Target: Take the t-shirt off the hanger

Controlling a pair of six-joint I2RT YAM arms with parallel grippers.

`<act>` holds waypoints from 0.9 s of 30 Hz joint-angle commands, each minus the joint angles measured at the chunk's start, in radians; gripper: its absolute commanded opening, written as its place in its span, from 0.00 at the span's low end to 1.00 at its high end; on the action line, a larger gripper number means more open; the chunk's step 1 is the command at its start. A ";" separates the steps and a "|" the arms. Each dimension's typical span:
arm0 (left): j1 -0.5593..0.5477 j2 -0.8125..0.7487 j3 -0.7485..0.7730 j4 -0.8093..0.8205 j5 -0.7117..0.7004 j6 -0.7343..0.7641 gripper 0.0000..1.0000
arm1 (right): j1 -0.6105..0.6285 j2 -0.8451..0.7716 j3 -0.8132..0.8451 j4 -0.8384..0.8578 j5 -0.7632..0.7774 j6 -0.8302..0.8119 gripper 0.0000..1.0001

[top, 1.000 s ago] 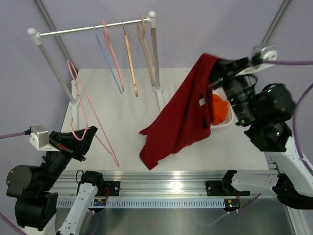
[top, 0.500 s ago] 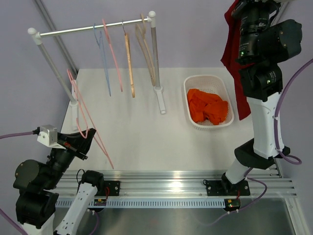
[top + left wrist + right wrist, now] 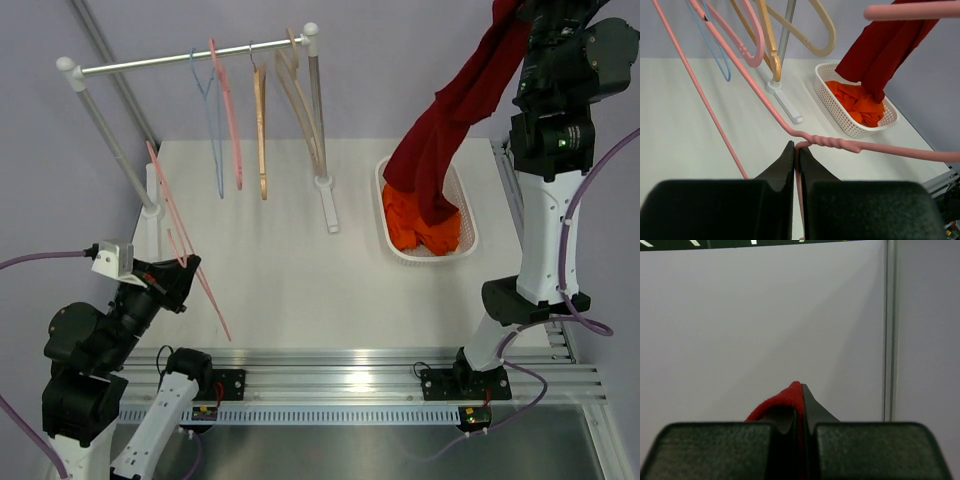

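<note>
A dark red t-shirt hangs from my right gripper, which is shut on a fold of it high at the top right. The shirt's lower end droops into a white basket onto orange cloth. It also shows in the left wrist view. My left gripper is shut on the neck of a bare pink wire hanger at the near left; in the left wrist view the jaws pinch the wire by its twisted neck.
A clothes rack at the back left carries several empty hangers, blue, pink and wooden. Its right post and foot stand mid-table. The basket stands right of the post.
My right arm swung the red shirt from hanging by the wall to over the basket, its lower end now inside. My left gripper shifted slightly with the pink hanger.
</note>
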 commanded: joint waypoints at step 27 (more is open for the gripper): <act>-0.011 0.080 0.000 0.033 -0.039 0.036 0.00 | -0.069 -0.281 -1.504 0.506 -0.095 0.555 0.00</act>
